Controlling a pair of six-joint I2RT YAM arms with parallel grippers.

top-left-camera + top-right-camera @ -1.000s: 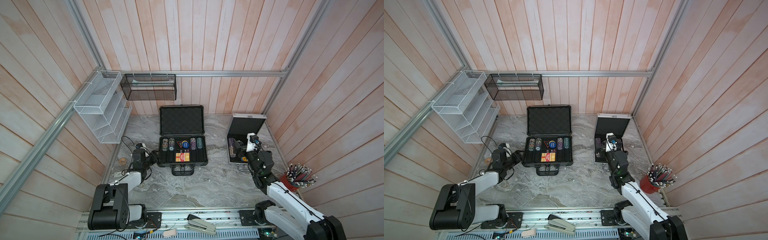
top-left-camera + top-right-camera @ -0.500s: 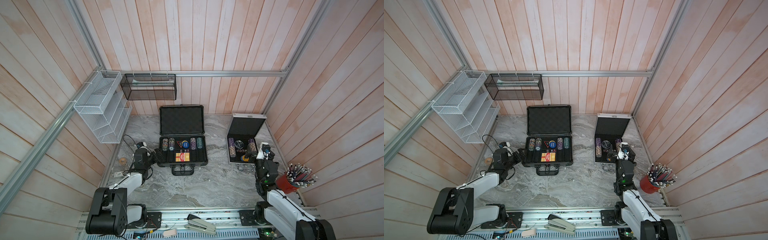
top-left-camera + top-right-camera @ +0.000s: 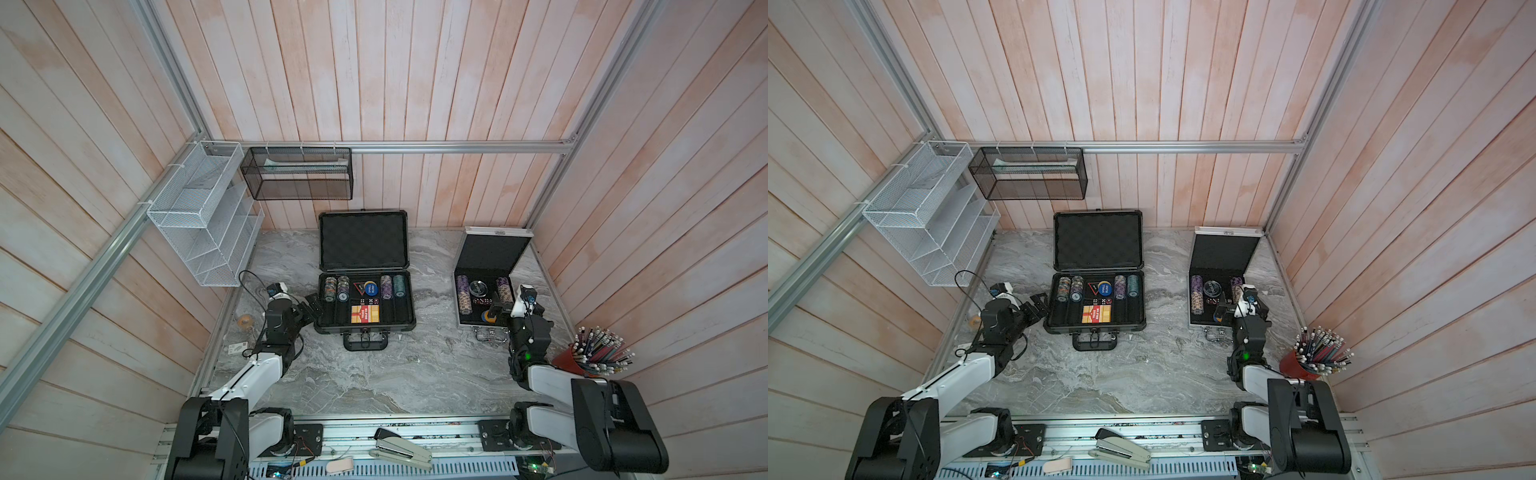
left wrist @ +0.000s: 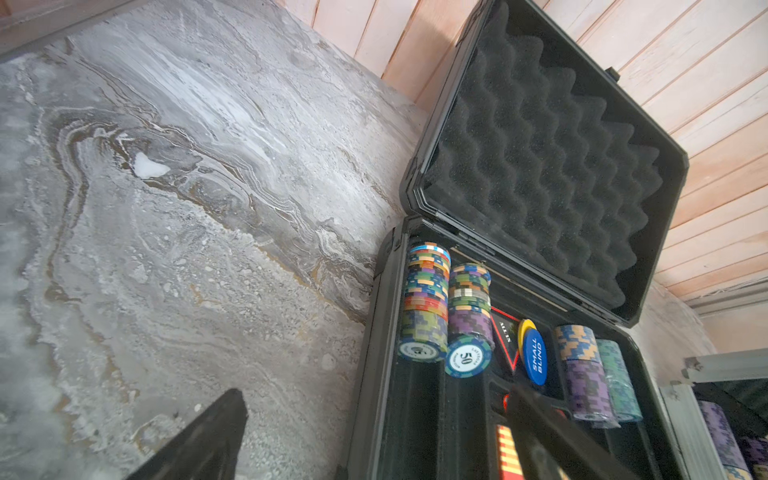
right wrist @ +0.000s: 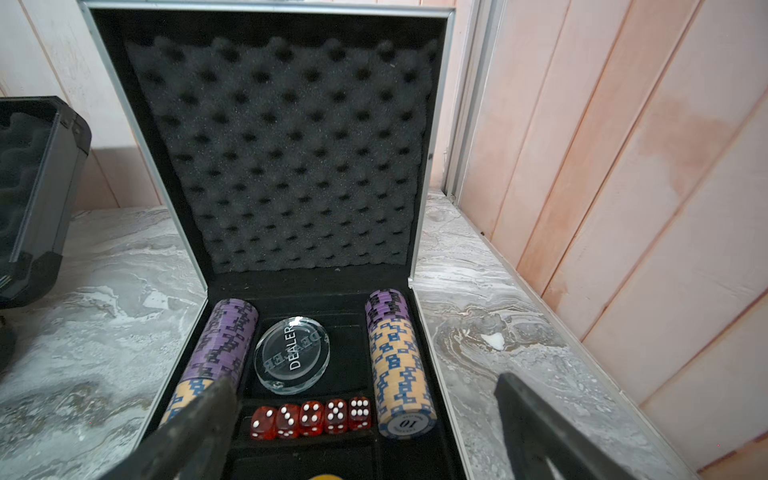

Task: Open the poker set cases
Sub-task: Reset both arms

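With the left hand [image 3: 309,306] newly spread wide and the right hand [image 3: 497,306] drawn back, both empty, the dark grey case [image 3: 363,245] and silver case [image 3: 491,253] stand lid-up on the worktop [image 3: 374,374], seemingly finished.

In the dark case [image 4: 374,353], a blue disc [image 4: 534,357] reads "SMALL BLIND", a blue chip [image 4: 467,356] "50", a triangle [image 4: 505,330] perhaps "ALL IN". In the silver case [image 5: 434,124], a glass button [image 5: 292,353] reads "DEALER", a tan chip [image 5: 409,424] "10".

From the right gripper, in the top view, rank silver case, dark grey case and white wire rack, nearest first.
1. silver case, right at the right gripper, on the right.
2. dark grey case, centre, to its left.
3. white wire rack, hung far left.
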